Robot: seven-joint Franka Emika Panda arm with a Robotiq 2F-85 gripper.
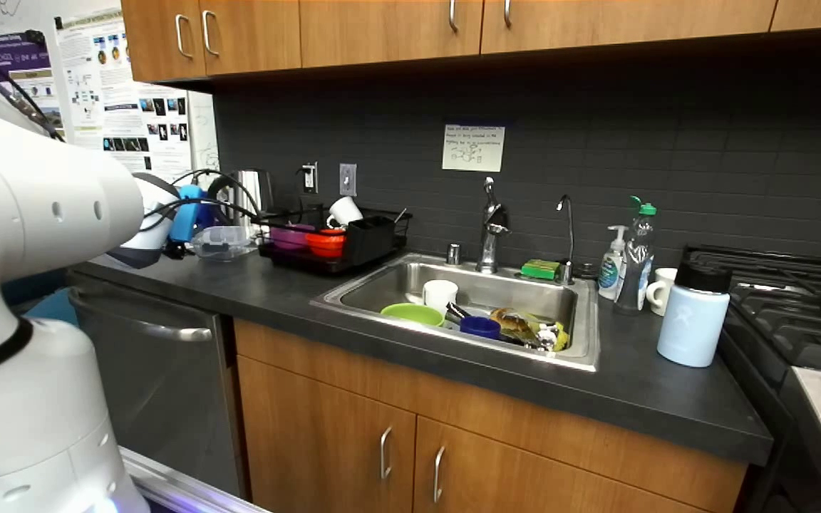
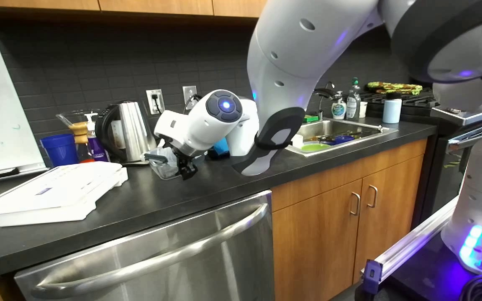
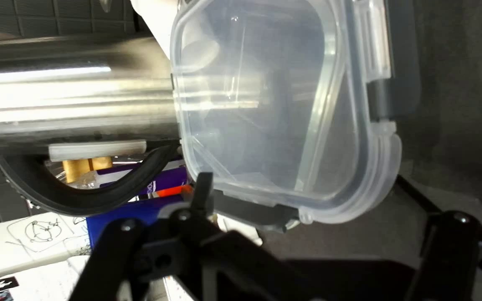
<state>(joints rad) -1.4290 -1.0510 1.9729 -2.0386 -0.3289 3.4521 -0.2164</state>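
A clear plastic container with grey latches [image 3: 266, 104] fills the upper middle of the wrist view. It rests on the dark counter and also shows in both exterior views [image 1: 221, 244] [image 2: 165, 165]. My gripper [image 3: 303, 184] is open, its black fingers wide apart, with nothing held between them. It also shows low over the counter beside the container in an exterior view [image 2: 185, 165]. The left finger in the wrist view overlaps the end of a grey latch [image 3: 253, 209]; I cannot tell whether they touch. In an exterior view the arm mostly hides the gripper [image 1: 177, 248].
A steel kettle [image 2: 134, 131] stands right behind the container. A blue cup [image 2: 60, 149] and white stacked trays [image 2: 57, 190] are on the same counter. A black dish rack [image 1: 368, 242] with bowls and a mug stands between the container and the sink [image 1: 585, 342].
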